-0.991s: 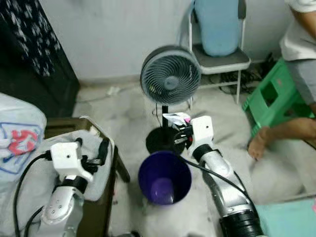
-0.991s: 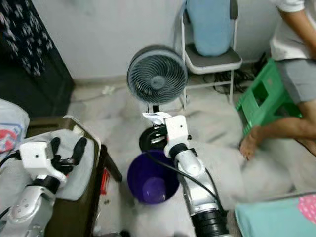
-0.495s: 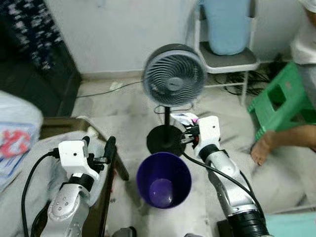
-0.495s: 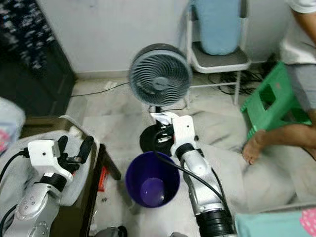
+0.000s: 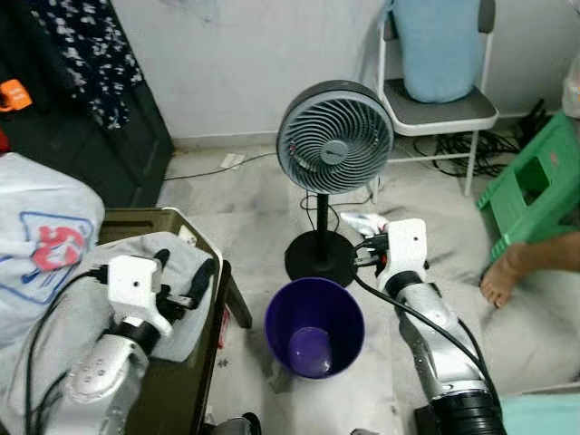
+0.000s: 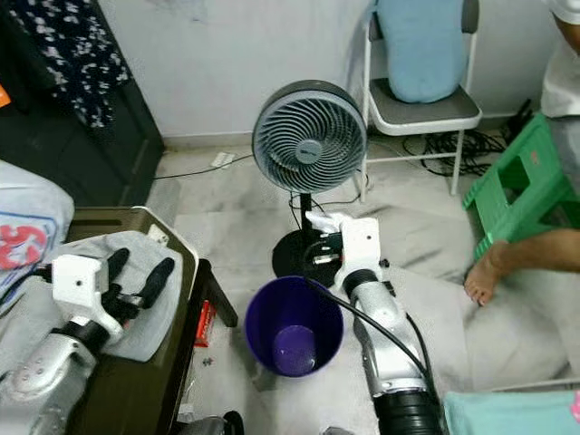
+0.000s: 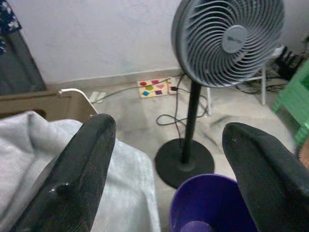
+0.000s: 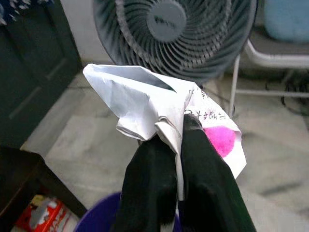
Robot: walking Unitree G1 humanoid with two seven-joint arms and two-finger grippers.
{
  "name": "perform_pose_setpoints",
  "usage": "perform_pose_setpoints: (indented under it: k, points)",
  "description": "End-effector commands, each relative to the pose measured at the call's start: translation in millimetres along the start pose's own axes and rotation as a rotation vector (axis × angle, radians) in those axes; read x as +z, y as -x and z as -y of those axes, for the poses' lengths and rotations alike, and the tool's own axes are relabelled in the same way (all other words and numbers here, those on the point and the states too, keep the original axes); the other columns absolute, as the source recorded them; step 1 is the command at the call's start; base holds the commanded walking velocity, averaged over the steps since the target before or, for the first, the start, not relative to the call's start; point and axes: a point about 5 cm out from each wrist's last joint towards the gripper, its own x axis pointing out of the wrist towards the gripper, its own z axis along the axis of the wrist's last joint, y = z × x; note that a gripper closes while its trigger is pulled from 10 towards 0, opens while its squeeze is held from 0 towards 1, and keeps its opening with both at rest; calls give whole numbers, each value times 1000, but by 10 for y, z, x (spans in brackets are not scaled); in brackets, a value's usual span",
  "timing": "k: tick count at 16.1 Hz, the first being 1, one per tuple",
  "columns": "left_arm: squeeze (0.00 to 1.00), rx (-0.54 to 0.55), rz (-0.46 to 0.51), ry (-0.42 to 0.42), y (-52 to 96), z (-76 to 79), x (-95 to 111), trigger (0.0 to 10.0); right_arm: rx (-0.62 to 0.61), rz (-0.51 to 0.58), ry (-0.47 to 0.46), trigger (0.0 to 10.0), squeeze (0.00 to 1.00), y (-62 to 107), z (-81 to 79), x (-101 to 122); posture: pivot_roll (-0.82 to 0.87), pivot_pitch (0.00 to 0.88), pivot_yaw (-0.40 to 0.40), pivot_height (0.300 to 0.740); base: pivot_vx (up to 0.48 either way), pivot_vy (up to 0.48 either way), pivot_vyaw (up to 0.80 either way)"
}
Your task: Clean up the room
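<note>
A crumpled white wrapper (image 8: pixel 154 104) with a pink patch is pinched in my right gripper (image 8: pixel 175 126), whose black fingers are shut on it. In the left eye view that wrapper (image 5: pixel 359 223) hangs just beyond the far rim of a purple bin (image 5: pixel 314 324) standing on the floor, in front of the fan's base. My left gripper (image 5: pixel 186 276) is open over a grey cloth (image 5: pixel 177 263) draped on a dark olive box (image 5: pixel 195 362); its fingers (image 7: pixel 84 171) hold nothing.
A grey standing fan (image 5: pixel 335 138) rises right behind the bin. A folding chair (image 5: pixel 439 95) with a blue cushion stands at the back wall, cables under it. A green stool (image 5: pixel 535 195) and a person's bare foot (image 5: pixel 503 272) are at the right. A printed bag (image 5: pixel 41 240) lies left.
The camera has shifted, so the whole scene sits further right. My right gripper still holds the wrapper near the bin's far rim. The left gripper stays open over the cloth.
</note>
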Motion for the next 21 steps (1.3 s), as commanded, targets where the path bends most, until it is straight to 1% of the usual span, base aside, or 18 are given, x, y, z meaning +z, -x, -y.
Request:
perform_pose_setpoints:
  k: [1,2,4,6,7,9,10,11,12,14,16,19,21]
  points:
    - [0,2,-1,-16,35,-64,22,10000,2,-25,0,10000,0,-17,-58,-11,-42,166,91,740,0,0,0]
    - [0,-15,4,-21,43,-62,41,10000,8,-37,8,10000,0,-19,-96,-11,-41,168,90,740,0,0,0]
    - [0,-103,-11,-57,115,-17,53,10000,16,-54,19,10000,0,-21,-181,-56,-41,176,93,740,0,0,0]
    - [0,-190,-57,-60,258,27,21,10000,-2,-107,18,10000,0,-18,-255,-183,-36,200,115,740,0,0,0]
    - [0,-266,-86,-82,340,82,20,10000,-15,-156,8,10000,0,-32,-296,-293,-19,221,132,740,0,0,0]
    - [0,-325,-102,-99,382,137,37,10000,-25,-194,8,10000,0,-47,-318,-387,-8,233,141,740,0,0,0]
    - [0,-338,-106,-99,402,141,48,10000,-28,-204,5,10000,0,-46,-336,-409,6,242,152,740,0,0,0]
    - [0,-404,-120,-128,462,188,99,10000,-54,-241,0,10000,0,-71,-361,-507,31,255,172,740,0,0,0]
    - [0,-429,-128,-134,484,212,110,10000,-69,-259,5,10000,0,-92,-349,-548,42,257,180,740,0,0,0]
    - [0,-462,-140,-159,517,210,130,10000,-94,-284,7,10000,0,-124,-325,-594,57,262,189,740,0,0,0]
    - [0,-458,-149,-169,554,186,158,10000,-125,-325,17,10000,0,-160,-276,-661,85,267,199,740,0,0,0]
    - [0,-453,-165,-179,584,154,177,10000,-158,-338,25,10000,0,-210,-186,-677,102,271,210,740,0,0,0]
    - [0,-454,-169,-182,592,150,189,10000,-160,-338,34,10000,0,-252,-196,-654,106,272,218,740,0,0,0]
